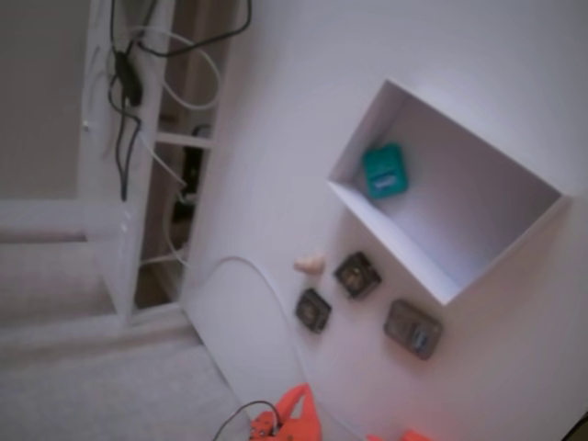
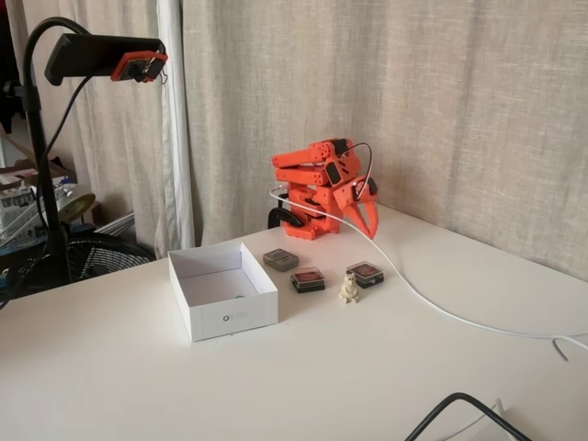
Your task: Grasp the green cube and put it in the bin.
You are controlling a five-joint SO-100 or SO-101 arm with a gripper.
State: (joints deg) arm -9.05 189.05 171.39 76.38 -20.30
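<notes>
One green cube (image 1: 383,171) is lying inside the bin (image 1: 503,166), near its nine o'clock corner in a fixed view. Three dark blocks (image 1: 357,275) are lying just outside, toward seven o'clock. The gripper (image 2: 367,219) is being kept folded back, pinching nothing; its spread cannot be told.

**Curtained room, white table**

A white table (image 2: 138,386) is backed by beige curtains (image 2: 413,101). At nine o'clock in that fixed view a black stand (image 2: 37,165) and what may be a fan (image 2: 101,253) are seen.
</notes>
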